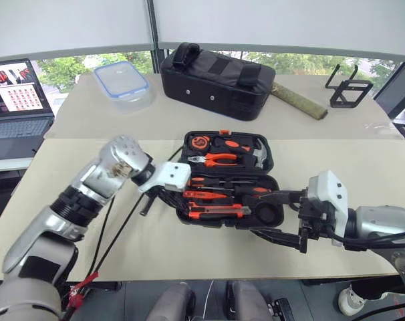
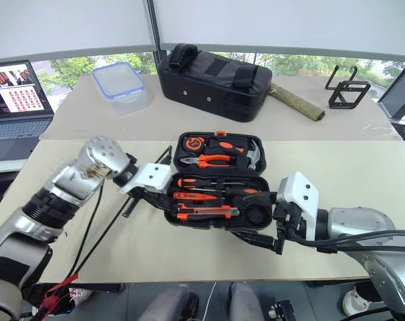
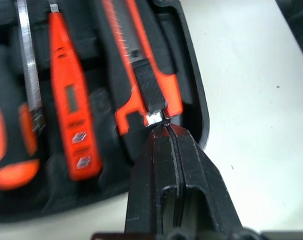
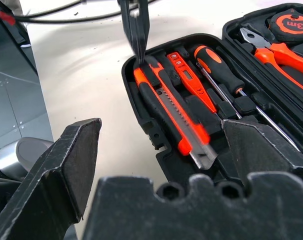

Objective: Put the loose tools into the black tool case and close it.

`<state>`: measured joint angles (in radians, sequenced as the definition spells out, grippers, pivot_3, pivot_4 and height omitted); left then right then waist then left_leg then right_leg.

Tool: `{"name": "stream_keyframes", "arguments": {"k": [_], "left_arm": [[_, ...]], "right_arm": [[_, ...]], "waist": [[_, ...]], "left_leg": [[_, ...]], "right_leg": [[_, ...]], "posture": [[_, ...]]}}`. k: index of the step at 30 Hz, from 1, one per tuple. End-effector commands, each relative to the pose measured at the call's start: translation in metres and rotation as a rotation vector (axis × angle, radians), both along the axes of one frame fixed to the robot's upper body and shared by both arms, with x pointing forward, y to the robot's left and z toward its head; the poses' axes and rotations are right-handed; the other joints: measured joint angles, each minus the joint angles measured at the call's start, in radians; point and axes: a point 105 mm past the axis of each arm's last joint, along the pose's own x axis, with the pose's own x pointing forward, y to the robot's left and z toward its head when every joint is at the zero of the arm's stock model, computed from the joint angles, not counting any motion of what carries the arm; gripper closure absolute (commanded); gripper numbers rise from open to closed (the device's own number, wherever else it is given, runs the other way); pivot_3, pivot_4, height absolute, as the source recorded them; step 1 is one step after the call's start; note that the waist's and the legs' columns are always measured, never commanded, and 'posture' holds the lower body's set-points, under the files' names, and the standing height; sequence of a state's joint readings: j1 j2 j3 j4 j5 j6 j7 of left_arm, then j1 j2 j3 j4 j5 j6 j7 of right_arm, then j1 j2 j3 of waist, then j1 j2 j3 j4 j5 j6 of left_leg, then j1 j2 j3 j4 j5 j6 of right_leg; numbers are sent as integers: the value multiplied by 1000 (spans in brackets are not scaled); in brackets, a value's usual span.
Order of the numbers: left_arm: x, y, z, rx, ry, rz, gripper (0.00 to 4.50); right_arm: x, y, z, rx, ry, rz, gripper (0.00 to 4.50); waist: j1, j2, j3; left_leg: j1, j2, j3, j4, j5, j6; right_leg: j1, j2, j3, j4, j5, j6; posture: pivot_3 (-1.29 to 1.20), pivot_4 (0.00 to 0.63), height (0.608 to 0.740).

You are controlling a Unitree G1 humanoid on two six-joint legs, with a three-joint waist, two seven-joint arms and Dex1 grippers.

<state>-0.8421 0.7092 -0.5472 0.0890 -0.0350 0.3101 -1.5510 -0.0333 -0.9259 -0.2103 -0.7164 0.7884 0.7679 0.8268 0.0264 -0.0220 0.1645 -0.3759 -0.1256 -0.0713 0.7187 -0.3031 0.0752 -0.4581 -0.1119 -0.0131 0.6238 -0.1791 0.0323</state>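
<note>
The black tool case (image 1: 277,195) lies open in the middle of the table. Its near half holds an orange-black utility knife (image 4: 169,107), a small all-red screwdriver (image 3: 69,95) and a black-and-orange-handled screwdriver (image 4: 214,60) in their slots. My left gripper (image 3: 164,127) is shut with nothing between its fingers, and its tips rest on the knife's butt end at the case's left corner. My right gripper (image 1: 259,214) stands open at the case's near right corner, holding nothing.
The case's far half holds orange-handled pliers (image 1: 219,159), a hammer (image 1: 259,155) and a tape measure (image 1: 200,142). Behind are a black fabric bag (image 1: 216,80), a clear box with a blue lid (image 1: 125,83), a laptop (image 1: 15,100) and a black stand (image 1: 349,87). Cables (image 1: 115,227) hang under my left arm.
</note>
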Motion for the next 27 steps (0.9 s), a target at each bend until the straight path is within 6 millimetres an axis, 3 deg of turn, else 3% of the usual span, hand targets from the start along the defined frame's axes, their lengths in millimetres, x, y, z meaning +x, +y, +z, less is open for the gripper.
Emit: {"name": "stream_keyframes", "arguments": {"k": [1,3,9,15,20,24,27], "left_arm": [[5,-3,-14,27,-51,6,4479],[6,-1,-11,21,-56,10,4479],[10,1,29,-59,-47,1,4479],[3,-25,54,-148,6,-69,4479],[4,-58,28,-100,-27,-154,4479],[3,-64,-9,8,-107,-231,4479],[15,-70,-26,43,-181,-203,4479]], "right_arm": [[1,1,8,5,-42,8,0],[1,1,9,6,-40,8,0],[-1,0,9,11,-32,4,0],[1,0,9,12,-35,0,0],[2,1,9,15,-38,-6,0],[0,0,7,14,-34,-17,0],[0,-1,6,13,-29,-32,0]], "waist": [[1,0,0],[4,0,0],[7,0,0],[12,0,0],[14,0,0],[8,0,0],[14,1,-1]], "left_leg": [[0,0,0,0,0,0],[0,0,0,0,0,0],[0,0,0,2,0,0],[-2,0,-1,4,0,1],[-3,0,-1,6,-1,1],[-4,0,0,8,-1,2],[-4,1,-1,8,-1,1]], "right_leg": [[0,0,0,0,0,0],[1,0,0,0,0,0],[0,1,0,1,0,0],[0,3,-1,1,0,0],[1,3,-1,1,0,0],[0,0,0,1,0,0],[0,0,1,2,0,0]], "posture": [[0,150,715],[0,150,715],[0,150,715],[0,150,715],[0,150,715],[0,150,715],[0,150,715]]}}
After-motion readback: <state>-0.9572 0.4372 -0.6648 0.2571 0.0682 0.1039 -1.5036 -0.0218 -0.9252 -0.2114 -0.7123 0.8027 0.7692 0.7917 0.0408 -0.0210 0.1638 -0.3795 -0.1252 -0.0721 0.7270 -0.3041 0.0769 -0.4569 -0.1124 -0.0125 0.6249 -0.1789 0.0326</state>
